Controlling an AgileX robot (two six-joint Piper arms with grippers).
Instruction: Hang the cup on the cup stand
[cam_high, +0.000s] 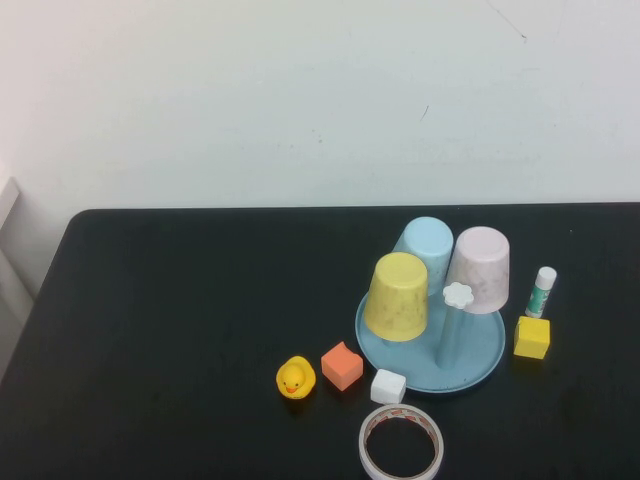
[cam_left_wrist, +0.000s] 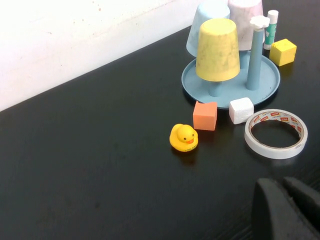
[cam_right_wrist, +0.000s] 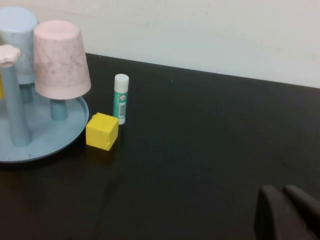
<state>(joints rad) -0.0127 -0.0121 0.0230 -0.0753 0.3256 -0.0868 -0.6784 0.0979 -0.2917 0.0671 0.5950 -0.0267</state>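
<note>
Nearest the robot, both pincers hover well above the black worktop (cam_high: 180, 330), outside the high view. The left pincer (cam_left_wrist: 287, 207) shows in its wrist view with fingers clenched together, grasping nothing. The right pincer (cam_right_wrist: 287, 210) is likewise clenched and empty, over bare worktop well apart from the objects.

Next out, on the worktop's near edge at about 5 o'clock from its centre, lies a white tape roll (cam_high: 401, 443). Beyond it, a white cube (cam_high: 387, 386), an orange cube (cam_high: 342, 365) and a yellow duck (cam_high: 295, 378) stand in a row just beside the cup stand (cam_high: 480, 360).

The cup (cam_high: 396, 296), yellow, is already inverted over a post at the stand's 9 o'clock. One post with a white flower knob (cam_high: 458, 294) is bare. A light blue cup (cam_high: 424, 250) and a pale pink cup (cam_high: 479, 268) occupy the far posts. A yellow cube (cam_high: 532, 337) and a glue stick (cam_high: 541, 291) lie at the stand's 3 o'clock.

Judgement: hanging appears complete. Good practice now is to keep both arms clear of the stand; check the cup sits squarely, since it looks slightly tilted.
</note>
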